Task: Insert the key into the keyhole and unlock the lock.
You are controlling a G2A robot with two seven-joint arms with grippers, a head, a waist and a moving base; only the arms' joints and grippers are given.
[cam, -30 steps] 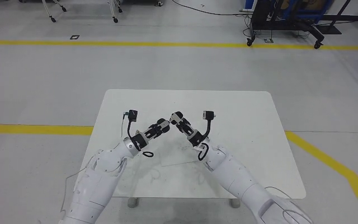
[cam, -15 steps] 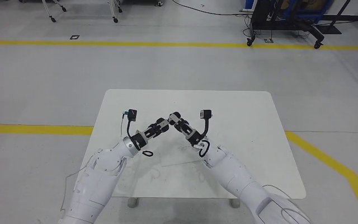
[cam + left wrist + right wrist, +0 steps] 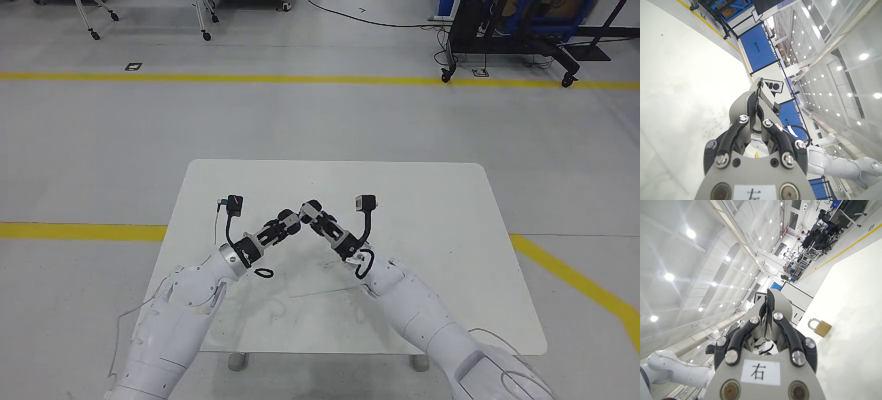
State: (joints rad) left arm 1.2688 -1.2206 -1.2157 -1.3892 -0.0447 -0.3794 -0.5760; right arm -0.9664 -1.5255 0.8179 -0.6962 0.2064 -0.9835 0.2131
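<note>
Above the middle of the white table (image 3: 440,200), my left gripper (image 3: 291,217) and right gripper (image 3: 308,209) meet tip to tip. In the left wrist view my left gripper (image 3: 759,85) is shut, and a thin dark strip, apparently the key (image 3: 758,91), is pinched between its pads. My right gripper (image 3: 767,294) is shut too, with a thin silvery strip (image 3: 764,311) edge-on between its fingers. The brass padlock (image 3: 820,327) lies flat on the table, its steel shackle closed, apart from both grippers.
The table's far edge and corner (image 3: 831,268) lie beyond the padlock. Yellow floor lines (image 3: 300,78) and wheeled racks (image 3: 510,40) stand well away from the table. The right arm's wrist camera (image 3: 772,86) sits just past my left fingertips.
Both grippers, still tip to tip, have drifted slightly to the left and toward the far side of the table together. The padlock has not visibly moved.
</note>
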